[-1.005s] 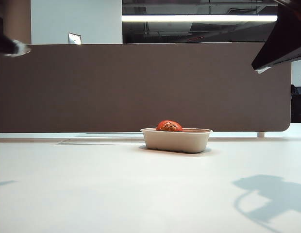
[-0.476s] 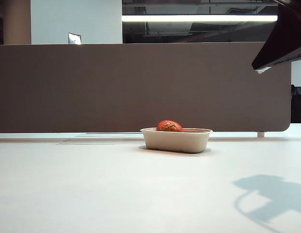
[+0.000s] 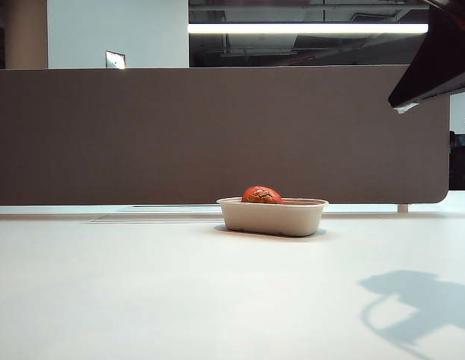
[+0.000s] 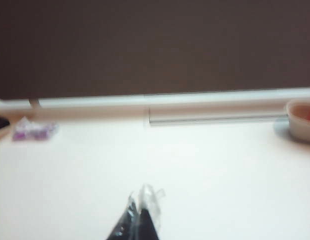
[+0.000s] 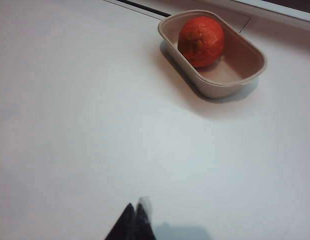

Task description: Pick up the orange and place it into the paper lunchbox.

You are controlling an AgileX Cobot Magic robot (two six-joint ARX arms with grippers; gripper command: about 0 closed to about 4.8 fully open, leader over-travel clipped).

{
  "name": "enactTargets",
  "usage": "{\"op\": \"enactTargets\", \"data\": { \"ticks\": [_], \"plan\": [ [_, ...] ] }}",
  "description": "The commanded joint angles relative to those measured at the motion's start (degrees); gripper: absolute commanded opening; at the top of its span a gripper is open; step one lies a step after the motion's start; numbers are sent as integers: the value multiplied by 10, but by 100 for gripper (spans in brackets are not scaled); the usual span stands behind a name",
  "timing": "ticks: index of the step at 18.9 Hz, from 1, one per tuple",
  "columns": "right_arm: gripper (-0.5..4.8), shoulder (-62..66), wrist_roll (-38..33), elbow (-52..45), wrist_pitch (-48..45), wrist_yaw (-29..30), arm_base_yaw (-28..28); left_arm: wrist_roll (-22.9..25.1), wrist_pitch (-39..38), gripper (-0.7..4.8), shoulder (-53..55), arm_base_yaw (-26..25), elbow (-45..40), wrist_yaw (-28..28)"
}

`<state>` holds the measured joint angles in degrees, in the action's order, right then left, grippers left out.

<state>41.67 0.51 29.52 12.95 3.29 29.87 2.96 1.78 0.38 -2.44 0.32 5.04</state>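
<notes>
White worktop, near its far edge: paper lunchbox with orange resting inside at one end, clear of both arms. Placement judged complete; remaining step best done by keeping arms raised and well apart from the box. Right gripper pressed together, empty, high over the worktop's right side. Left gripper pressed together, empty; gone from the exterior view's upper left since one second ago.

Bright overhead light; blurred left wrist view
</notes>
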Motion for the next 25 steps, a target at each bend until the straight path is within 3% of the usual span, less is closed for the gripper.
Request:
{"op": "enactTargets", "data": {
  "ticks": [1,5,9,25],
  "plan": [
    [-5,-2,1,2,-8,3,0,1,-11,-5,-2,-1,-1,1],
    [-5,-2,1,2,-7,3,0,-9,-12,-5,-2,-1,-1,-3],
    [-5,-2,1,2,-8,3,0,-57,-14,-5,-2,-1,-1,-27],
    [-5,-2,1,2,-7,3,0,-58,-13,-5,-2,-1,-1,-26]
  ]
}}
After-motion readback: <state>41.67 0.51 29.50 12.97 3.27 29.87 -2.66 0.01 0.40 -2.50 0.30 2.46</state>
